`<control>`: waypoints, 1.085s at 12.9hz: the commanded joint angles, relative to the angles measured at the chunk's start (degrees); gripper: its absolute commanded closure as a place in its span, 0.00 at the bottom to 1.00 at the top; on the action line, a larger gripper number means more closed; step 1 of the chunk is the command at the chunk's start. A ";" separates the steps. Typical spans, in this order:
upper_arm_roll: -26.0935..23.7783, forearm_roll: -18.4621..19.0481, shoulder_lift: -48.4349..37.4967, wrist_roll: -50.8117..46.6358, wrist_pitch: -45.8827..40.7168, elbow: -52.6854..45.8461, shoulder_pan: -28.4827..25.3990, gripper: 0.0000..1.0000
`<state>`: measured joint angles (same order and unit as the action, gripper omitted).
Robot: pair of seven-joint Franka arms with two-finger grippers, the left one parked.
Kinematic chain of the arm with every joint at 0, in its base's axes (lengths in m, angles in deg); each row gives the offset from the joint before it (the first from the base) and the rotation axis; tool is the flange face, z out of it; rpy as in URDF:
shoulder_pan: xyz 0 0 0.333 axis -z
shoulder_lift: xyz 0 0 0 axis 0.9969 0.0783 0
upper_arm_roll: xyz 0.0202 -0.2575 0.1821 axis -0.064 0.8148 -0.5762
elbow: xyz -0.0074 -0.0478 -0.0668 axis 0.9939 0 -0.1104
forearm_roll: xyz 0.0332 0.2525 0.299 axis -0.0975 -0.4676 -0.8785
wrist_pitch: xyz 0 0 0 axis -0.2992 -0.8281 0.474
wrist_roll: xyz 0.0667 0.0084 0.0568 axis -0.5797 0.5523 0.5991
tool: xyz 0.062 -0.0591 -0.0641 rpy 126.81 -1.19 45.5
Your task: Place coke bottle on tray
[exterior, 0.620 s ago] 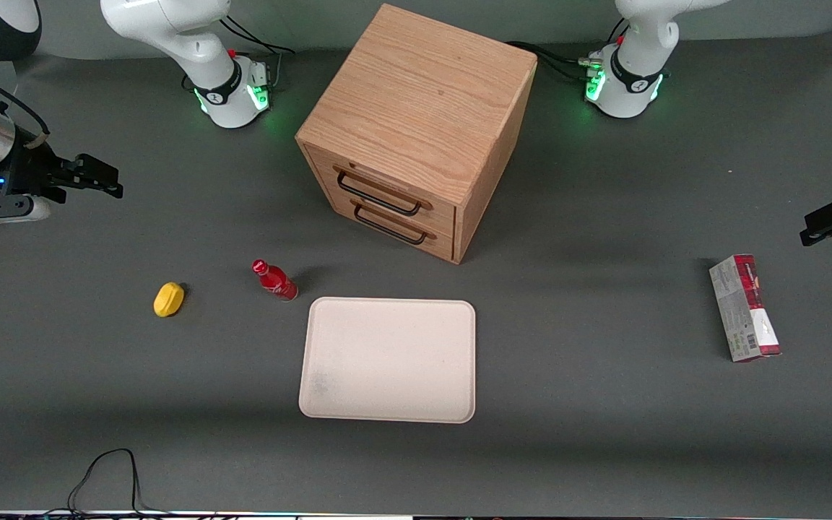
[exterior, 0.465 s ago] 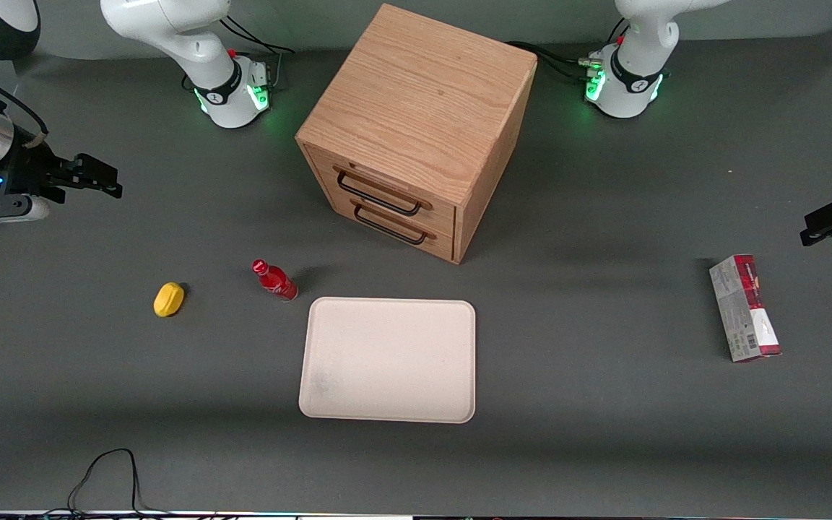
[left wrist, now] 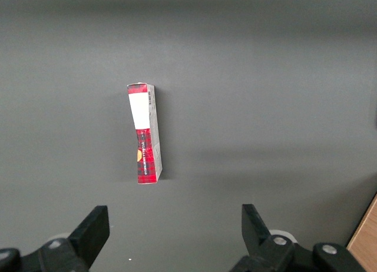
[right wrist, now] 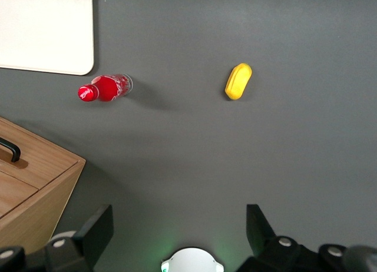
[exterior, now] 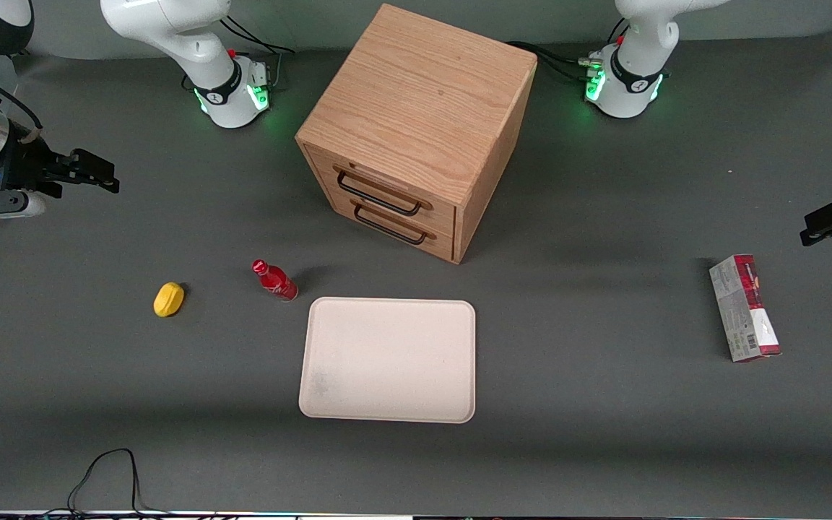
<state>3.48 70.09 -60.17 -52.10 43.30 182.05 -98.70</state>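
The coke bottle (exterior: pixel 274 280) is small, glossy red with a red cap, and lies on its side on the grey table just off a corner of the cream tray (exterior: pixel 388 359). It also shows in the right wrist view (right wrist: pixel 105 88), next to the tray's corner (right wrist: pixel 53 30). My right gripper (exterior: pixel 94 173) is open and empty, high above the table at the working arm's end, well apart from the bottle. Its two dark fingers (right wrist: pixel 97 231) stand wide apart in the wrist view, with nothing between them.
A yellow lump (exterior: pixel 168 299) lies beside the bottle, toward the working arm's end. A wooden drawer cabinet (exterior: pixel 416 130) stands farther from the front camera than the tray. A red-and-grey carton (exterior: pixel 744 308) lies toward the parked arm's end.
My right gripper has drifted slightly up and away from the front camera. The bottle, tray and other objects have not moved.
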 commanded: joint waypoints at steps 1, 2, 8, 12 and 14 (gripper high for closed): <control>-0.52 -0.30 0.16 0.76 -1.24 -1.25 0.62 0.00; -0.52 -0.30 0.16 0.76 -1.32 -1.34 0.62 0.00; -0.87 -0.39 3.57 0.06 -1.33 -5.45 0.36 0.00; -3.85 -1.88 15.86 -7.55 -3.87 -19.14 -1.83 0.00; -6.57 -4.15 22.71 -15.45 -4.31 -26.97 -2.54 0.00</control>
<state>-1.41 67.97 -45.91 -60.83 42.17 166.21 -100.44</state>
